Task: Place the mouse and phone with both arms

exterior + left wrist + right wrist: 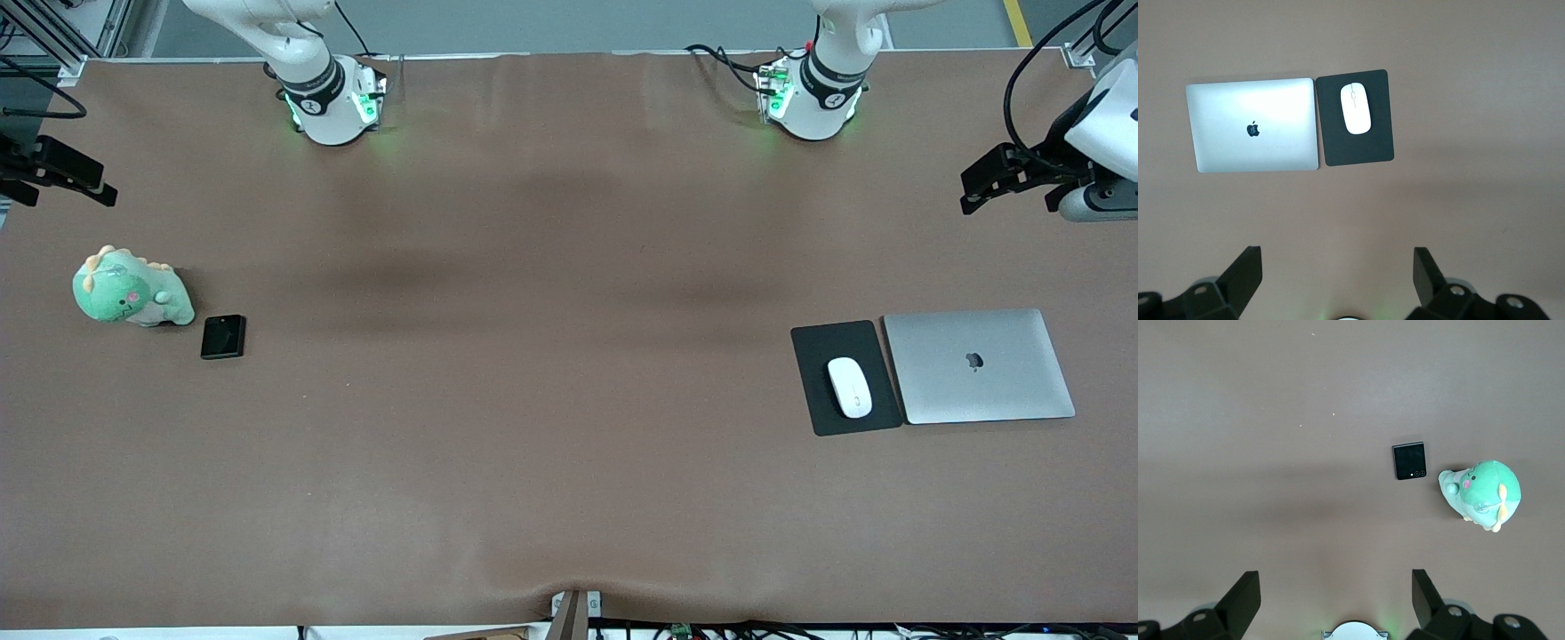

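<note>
The white mouse [850, 387] lies on a black mouse pad [813, 356] toward the left arm's end of the table. It also shows in the left wrist view [1355, 109], on the pad [1375, 143]. The black phone [222, 337] lies flat toward the right arm's end, beside a green dinosaur plush [129, 289]. It also shows in the right wrist view [1409, 461]. My left gripper [973, 191] [1337, 267] is open and empty, high at its end of the table. My right gripper [98, 182] [1336, 587] is open and empty, high at its end.
A closed silver laptop [978, 366] [1251, 125] lies right beside the mouse pad, toward the table's end. The plush [1481, 493] sits close to the phone. The brown table cover [533, 356] spans the middle.
</note>
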Available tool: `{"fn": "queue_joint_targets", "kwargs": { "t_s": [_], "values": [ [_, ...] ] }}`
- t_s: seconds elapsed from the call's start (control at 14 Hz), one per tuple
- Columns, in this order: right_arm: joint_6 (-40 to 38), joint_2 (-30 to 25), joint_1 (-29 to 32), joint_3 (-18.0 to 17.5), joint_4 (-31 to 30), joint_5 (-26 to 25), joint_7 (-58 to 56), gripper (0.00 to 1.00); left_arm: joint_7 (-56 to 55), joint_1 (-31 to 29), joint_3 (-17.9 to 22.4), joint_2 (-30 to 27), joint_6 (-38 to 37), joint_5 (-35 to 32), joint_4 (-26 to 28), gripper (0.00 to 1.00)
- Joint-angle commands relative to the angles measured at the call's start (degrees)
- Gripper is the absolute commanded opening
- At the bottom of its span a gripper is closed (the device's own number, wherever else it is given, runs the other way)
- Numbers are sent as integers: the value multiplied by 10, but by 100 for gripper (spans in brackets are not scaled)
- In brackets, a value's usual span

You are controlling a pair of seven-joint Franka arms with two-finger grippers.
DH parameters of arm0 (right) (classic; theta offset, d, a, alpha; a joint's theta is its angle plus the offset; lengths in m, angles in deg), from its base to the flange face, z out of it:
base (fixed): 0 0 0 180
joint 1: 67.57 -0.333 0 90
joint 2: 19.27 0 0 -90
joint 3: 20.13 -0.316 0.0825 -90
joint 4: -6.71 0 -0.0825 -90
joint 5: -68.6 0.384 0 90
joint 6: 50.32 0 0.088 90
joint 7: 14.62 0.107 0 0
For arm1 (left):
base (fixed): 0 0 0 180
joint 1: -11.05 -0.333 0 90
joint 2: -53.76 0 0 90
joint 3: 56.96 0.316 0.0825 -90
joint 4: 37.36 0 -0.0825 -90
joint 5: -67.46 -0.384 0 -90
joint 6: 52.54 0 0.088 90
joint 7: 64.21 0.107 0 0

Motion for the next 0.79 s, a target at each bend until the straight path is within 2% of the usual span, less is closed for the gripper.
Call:
{"fn": "queue_joint_targets", "kwargs": {
  "t_s": [0.0, 0.71],
  "values": [
    [1, -2, 4, -3, -1, 1, 8, 100, 11, -3, 0, 6, -13, 12, -15, 100],
    [8, 0, 5, -2, 2, 1, 9, 100, 5, -3, 0, 6, -19, 12, -14, 100]
  ]
}}
